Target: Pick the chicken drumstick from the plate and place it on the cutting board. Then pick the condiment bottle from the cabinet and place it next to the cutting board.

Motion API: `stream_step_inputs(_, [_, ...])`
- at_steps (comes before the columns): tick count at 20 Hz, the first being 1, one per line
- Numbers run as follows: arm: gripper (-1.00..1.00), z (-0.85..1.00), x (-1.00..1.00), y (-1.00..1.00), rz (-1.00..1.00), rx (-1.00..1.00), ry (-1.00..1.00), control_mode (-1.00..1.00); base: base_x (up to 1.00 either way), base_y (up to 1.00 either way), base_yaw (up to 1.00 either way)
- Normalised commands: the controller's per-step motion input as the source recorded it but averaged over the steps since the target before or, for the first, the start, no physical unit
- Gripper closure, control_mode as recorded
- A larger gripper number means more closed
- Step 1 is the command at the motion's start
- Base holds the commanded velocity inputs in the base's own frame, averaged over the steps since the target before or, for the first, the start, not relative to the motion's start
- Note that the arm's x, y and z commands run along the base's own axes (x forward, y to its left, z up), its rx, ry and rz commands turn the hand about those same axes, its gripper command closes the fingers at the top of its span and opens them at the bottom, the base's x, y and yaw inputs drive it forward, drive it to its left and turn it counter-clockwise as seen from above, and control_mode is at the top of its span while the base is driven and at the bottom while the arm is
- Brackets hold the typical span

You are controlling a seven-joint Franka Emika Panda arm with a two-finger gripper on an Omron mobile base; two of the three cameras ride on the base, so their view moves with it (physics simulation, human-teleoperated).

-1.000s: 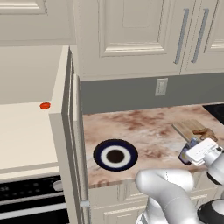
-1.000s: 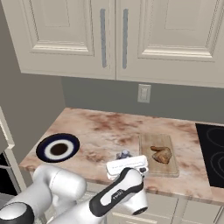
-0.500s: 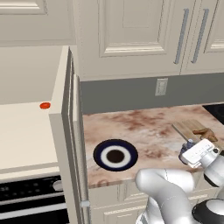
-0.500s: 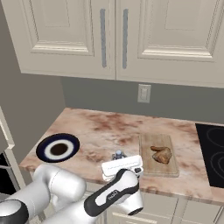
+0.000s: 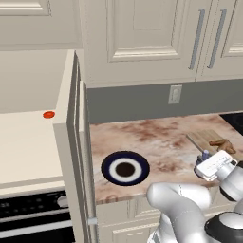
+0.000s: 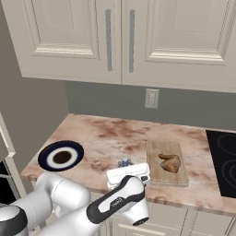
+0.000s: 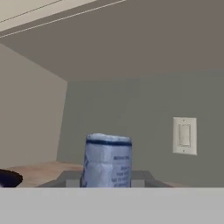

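Observation:
The condiment bottle (image 7: 107, 159) stands between my fingers, and its blue-grey cap and upper label show close up in the hand view. My gripper (image 6: 125, 167) is shut on it low over the counter, just left of the cutting board (image 6: 161, 177). The cap (image 5: 205, 154) pokes up above my white hand near the board's front corner. The chicken drumstick (image 6: 169, 162) lies on the board. The plate (image 6: 44, 159) sits at the counter's left end with nothing on it. The cabinet (image 5: 23, 147) stands open at the left, its door (image 5: 71, 156) swung out.
A small red disc (image 5: 48, 114) lies on the cabinet shelf. A light switch (image 6: 151, 98) is behind the counter, a black stovetop (image 6: 223, 161) lies right of the board, and upper cabinets hang overhead. An oven front (image 5: 33, 213) is below the shelf.
My hand with the bottle has moved slightly left, away from the board. The plate, board and drumstick have not moved.

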Motion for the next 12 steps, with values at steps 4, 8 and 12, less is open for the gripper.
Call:
stream_step_inputs(4, [1.0, -0.17, 0.16, 0.0, 0.0, 0.0, 0.0, -1.0, 0.0, 0.0, 0.0])
stream_step_inputs(8, [1.0, -0.17, 0.12, 0.0, 0.0, 0.0, 0.0, -1.0, 0.0, 0.0, 0.0])
stream_step_inputs(12, [-1.0, -0.1, 0.0, 0.02, 0.0, 0.0, 0.0, -1.0, 0.0, 0.0, 0.0])
